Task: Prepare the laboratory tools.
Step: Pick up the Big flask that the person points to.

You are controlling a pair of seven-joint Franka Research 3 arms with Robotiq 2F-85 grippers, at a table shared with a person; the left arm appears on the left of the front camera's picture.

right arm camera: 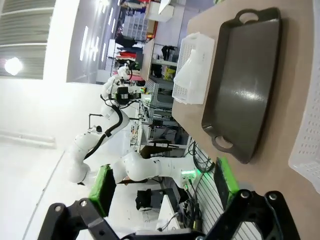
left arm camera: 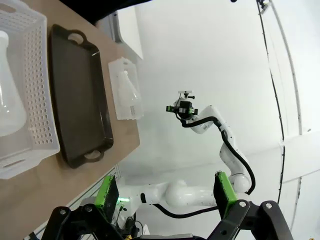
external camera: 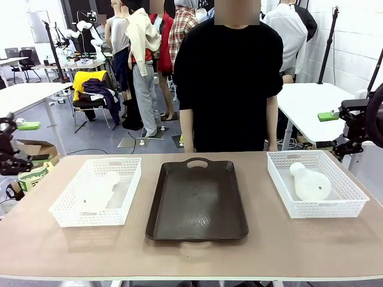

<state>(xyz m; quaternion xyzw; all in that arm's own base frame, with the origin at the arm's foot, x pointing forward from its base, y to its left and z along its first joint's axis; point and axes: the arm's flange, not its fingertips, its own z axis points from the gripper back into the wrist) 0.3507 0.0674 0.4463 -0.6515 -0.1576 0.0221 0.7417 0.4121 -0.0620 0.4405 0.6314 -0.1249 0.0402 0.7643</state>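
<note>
Front view | left flask [external camera: 99,190] lies in left basket [external camera: 90,218], right flask [external camera: 311,182] in right basket [external camera: 323,209], probably one per arm | left gripper [left arm camera: 166,195] and right gripper [right arm camera: 164,185] gape wide, empty, flasks well beyond the jaws | tray [external camera: 197,203] bare between baskets | basket walls likely block side approach | person [external camera: 230,78] stands behind.

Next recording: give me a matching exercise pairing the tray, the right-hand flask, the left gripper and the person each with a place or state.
Things:
1 tray
2 right flask
3 left gripper
4 person

Places or states:
a standing at the far edge of the table
b lying in a white basket
c open, holding nothing
d empty, in the middle of the table

Pairs: 1-d, 2-b, 3-c, 4-a
</note>
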